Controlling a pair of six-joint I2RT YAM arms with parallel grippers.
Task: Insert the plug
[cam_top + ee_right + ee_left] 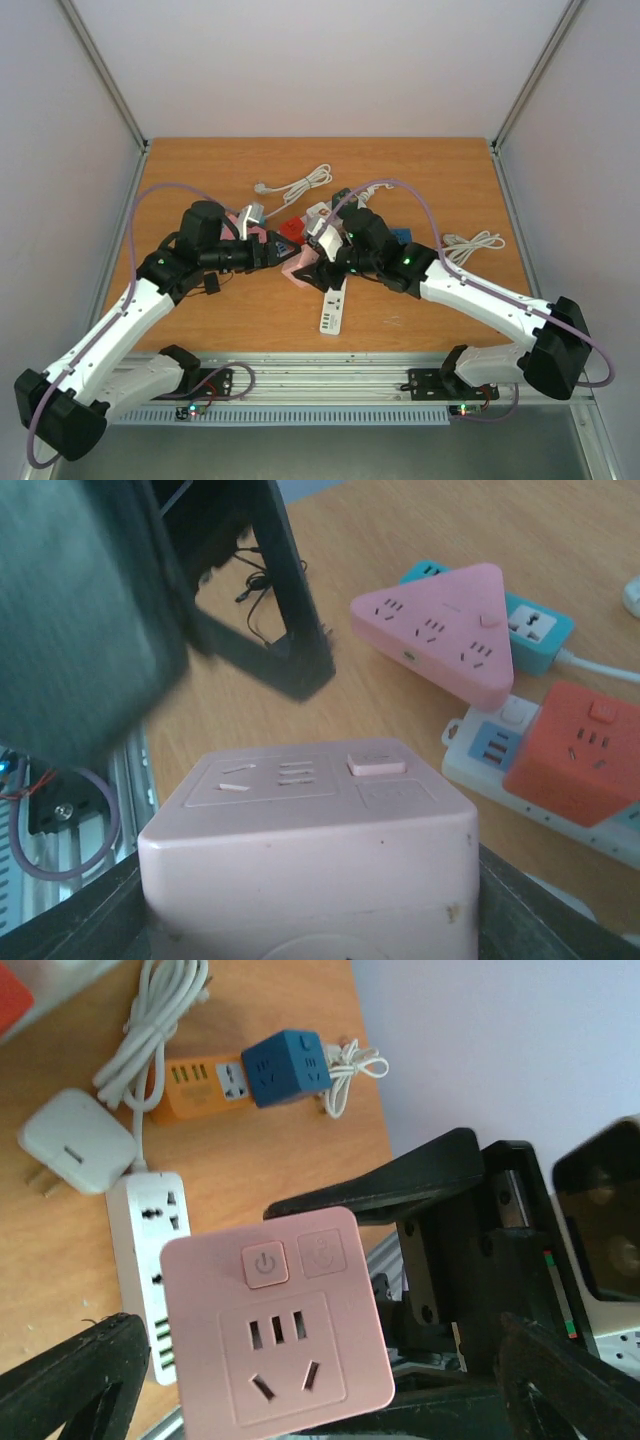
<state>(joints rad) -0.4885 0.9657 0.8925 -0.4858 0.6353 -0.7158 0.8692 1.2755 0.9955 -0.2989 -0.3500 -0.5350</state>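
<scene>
The right tool [310,920] is clamped on the pink cube [310,820], holding it off the bench [250,1160] with its socket face turned to the left tool [320,1390]. The left tool's jaws stand wide and grip nothing. As I judge it, the step in hand is handing the cube to the left tool. The left tool should close on the cube and take hold of it. The right tool should let go of the cube once the left tool holds it. The white plug [75,1145] lies farther off on the bench, just beside the end of a white strip [150,1250], apart from both tools.
</scene>
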